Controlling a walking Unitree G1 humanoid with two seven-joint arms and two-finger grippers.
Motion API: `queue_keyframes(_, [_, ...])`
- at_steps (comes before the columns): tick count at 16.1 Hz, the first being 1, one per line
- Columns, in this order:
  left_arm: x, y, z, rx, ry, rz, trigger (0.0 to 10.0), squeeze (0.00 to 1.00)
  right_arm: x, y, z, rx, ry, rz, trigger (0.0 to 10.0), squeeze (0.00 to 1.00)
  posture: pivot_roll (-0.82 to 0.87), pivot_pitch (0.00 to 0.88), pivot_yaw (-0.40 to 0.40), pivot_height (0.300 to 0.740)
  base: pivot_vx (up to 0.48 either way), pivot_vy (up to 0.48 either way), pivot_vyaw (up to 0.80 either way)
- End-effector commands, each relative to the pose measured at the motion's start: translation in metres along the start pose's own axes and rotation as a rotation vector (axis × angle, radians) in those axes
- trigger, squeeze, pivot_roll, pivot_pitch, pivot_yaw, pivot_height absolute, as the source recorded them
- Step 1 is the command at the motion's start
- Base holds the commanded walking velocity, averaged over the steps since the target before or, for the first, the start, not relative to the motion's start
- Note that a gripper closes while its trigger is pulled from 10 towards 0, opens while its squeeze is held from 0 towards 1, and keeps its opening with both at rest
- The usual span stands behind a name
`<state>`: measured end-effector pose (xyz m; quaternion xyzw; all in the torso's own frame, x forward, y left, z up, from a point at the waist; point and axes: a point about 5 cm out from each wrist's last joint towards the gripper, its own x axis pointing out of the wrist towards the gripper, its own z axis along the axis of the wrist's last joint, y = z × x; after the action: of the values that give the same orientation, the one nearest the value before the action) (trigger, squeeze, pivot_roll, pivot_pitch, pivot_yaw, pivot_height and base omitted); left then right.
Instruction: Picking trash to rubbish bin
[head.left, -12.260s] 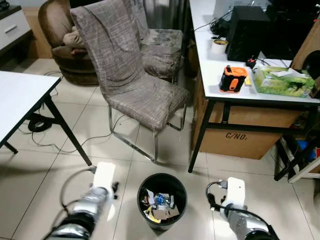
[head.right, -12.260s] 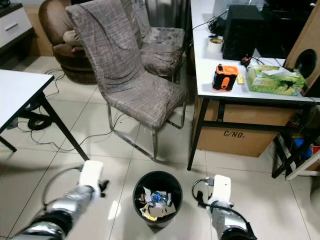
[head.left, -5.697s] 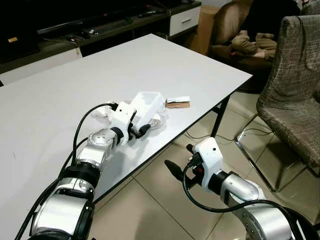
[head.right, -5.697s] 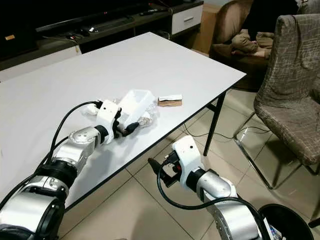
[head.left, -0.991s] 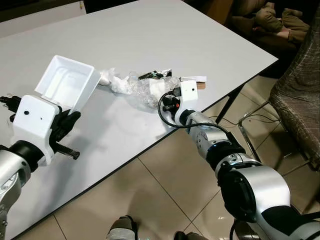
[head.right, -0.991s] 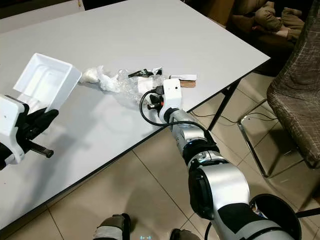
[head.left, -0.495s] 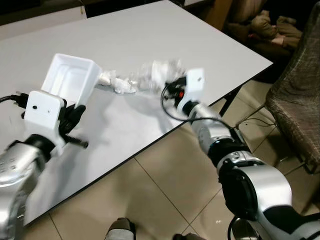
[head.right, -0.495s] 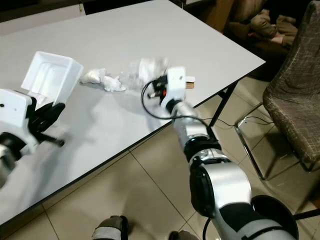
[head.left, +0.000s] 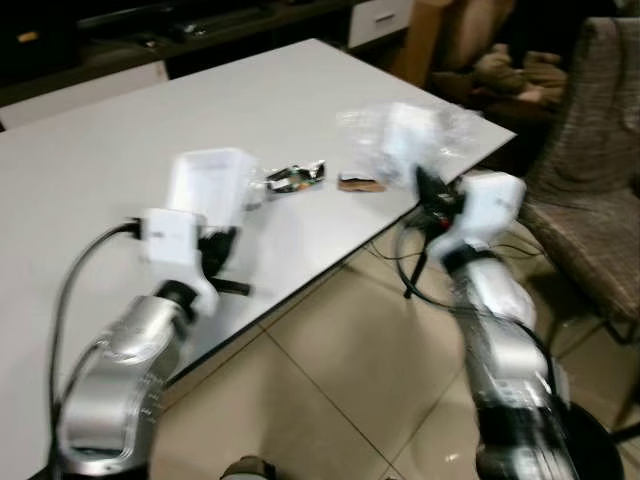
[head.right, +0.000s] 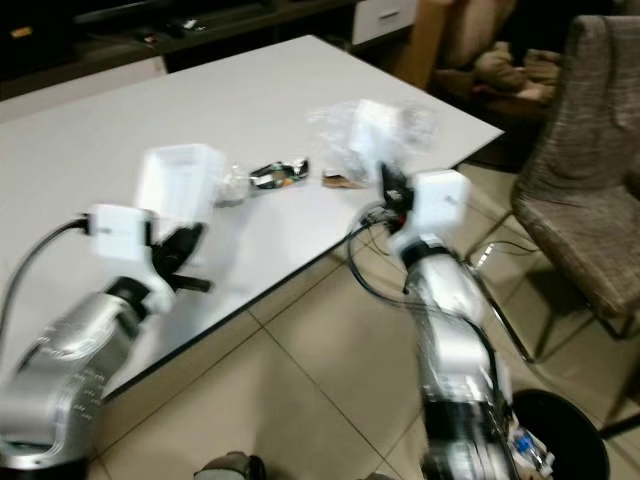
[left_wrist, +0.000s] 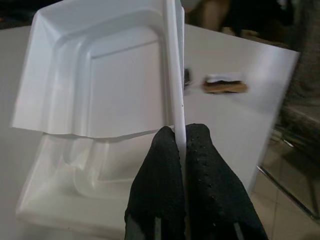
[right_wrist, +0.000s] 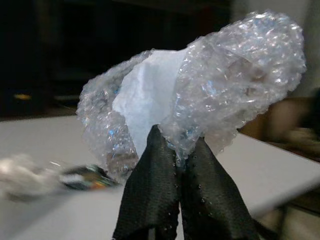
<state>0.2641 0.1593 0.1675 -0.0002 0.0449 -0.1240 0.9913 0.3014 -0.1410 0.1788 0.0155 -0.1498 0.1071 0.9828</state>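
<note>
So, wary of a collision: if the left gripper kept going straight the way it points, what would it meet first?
Probably nothing solid soon. The left gripper, pinching the white tray, points across the table toward the brown wrapper. Depth is unclear.

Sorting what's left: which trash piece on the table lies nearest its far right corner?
The small brown scrap; the shiny wrapper lies further left, toward the white tray.
</note>
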Motion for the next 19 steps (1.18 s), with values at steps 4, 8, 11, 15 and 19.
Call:
queue_keyframes(4, [-0.013,-0.009,-0.031,0.138,0.083,0.020,10.0,0.00,-0.063,-0.022,-0.014,-0.174,0.276,-0.147,10.0,0.00,-0.04,0.060,-0.039,0.740,0.000,0.000,0.00])
queue_keyframes(8, [-0.028,-0.016,-0.048,0.114,0.140,-0.007,10.0,0.00,-0.110,-0.013,-0.060,-0.082,0.619,-0.153,10.0,0.00,-0.03,0.080,-0.074,0.740,0.000,0.000,-0.20])
queue_keyframes(11, [-0.030,-0.019,-0.055,0.111,0.163,-0.017,10.0,0.00,-0.118,-0.007,-0.071,-0.061,0.706,-0.151,10.0,0.00,-0.04,0.080,-0.073,0.740,0.000,0.000,-0.80])
queue_keyframes(15, [-0.031,-0.021,-0.074,0.140,0.228,-0.067,10.0,0.00,-0.109,-0.002,-0.073,-0.071,0.730,-0.142,10.0,0.00,-0.05,0.062,-0.055,0.740,0.000,0.000,-0.80])
queue_keyframes(19, [-0.019,-0.013,-0.057,0.195,0.096,-0.007,10.0,0.00,-0.103,0.000,-0.068,-0.102,0.688,-0.120,10.0,0.00,-0.05,0.046,-0.045,0.740,0.000,0.000,-0.80])
